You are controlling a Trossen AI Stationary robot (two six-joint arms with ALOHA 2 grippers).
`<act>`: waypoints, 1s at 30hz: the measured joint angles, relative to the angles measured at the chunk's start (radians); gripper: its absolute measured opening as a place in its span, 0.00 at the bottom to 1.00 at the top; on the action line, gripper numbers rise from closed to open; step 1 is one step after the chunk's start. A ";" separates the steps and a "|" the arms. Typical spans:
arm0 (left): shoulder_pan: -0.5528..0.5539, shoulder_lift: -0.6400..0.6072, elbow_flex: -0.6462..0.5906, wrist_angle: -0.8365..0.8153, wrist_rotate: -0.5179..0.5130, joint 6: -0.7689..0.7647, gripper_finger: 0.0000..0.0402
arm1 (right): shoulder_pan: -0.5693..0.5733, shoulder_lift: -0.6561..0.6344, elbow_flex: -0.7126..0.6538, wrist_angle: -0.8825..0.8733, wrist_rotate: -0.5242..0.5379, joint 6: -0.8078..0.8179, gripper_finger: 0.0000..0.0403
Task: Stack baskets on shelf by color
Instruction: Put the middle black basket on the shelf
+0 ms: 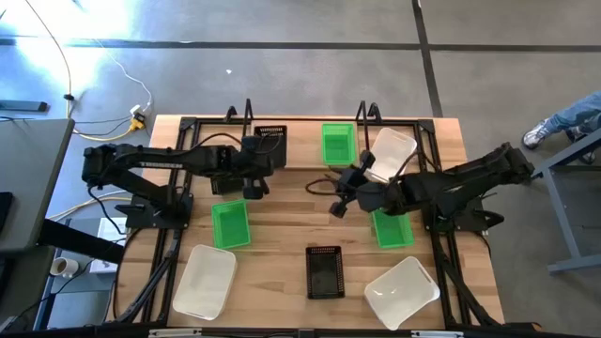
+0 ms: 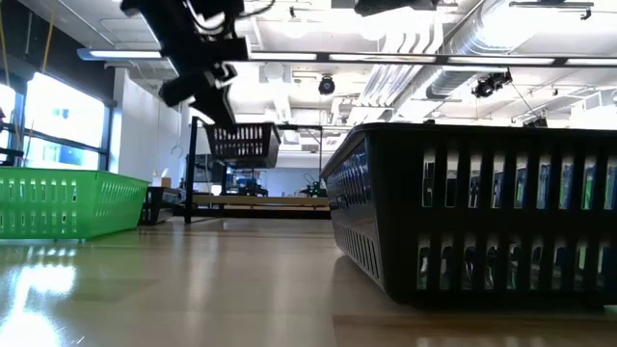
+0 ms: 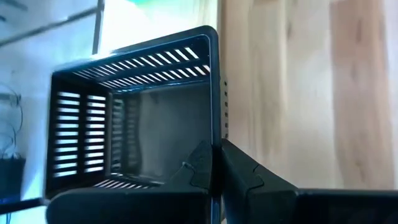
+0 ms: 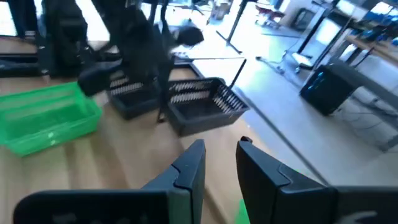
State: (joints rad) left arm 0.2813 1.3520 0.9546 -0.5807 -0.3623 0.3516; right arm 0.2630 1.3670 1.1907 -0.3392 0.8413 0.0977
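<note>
While most of the baskets lie loose on the table (image 1: 282,225), the task looks barely begun. At the shelf (image 1: 246,115), toward 12 o'clock, the left gripper (image 3: 214,163) pinches one wall of a black basket (image 1: 270,141), held clear of the wood. A green basket (image 1: 338,143) also sits in the shelf, and a white basket (image 1: 391,152) sits outside it, to the right. Left to sort: a second green basket (image 1: 230,224) at 9 o'clock, a second white basket (image 1: 205,280) at 7, another black basket (image 1: 324,270) at 6, a third white basket (image 1: 402,292) at 5. The right gripper (image 4: 219,163) hovers mid-table, fingers parted, empty. The table's centre offers open wood; the shelf's upright loops crowd the far edge.
</note>
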 joint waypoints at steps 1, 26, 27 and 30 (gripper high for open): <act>0.007 0.011 0.000 0.002 0.000 0.000 0.00 | -0.006 0.000 0.024 -0.018 0.010 -0.007 0.20; 0.162 0.134 0.001 0.011 0.080 0.074 0.00 | -0.147 0.000 0.245 -0.334 0.015 -0.017 0.20; 0.165 0.136 0.001 0.012 0.082 0.074 0.00 | -0.150 0.000 0.245 -0.334 0.015 -0.024 0.20; 0.169 0.138 0.001 0.021 0.083 0.087 0.01 | -0.159 0.000 0.245 -0.334 0.015 -0.027 0.20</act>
State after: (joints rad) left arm 0.4506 1.4902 0.9554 -0.5601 -0.2794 0.4382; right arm 0.1042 1.3670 1.4353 -0.6731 0.8562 0.0704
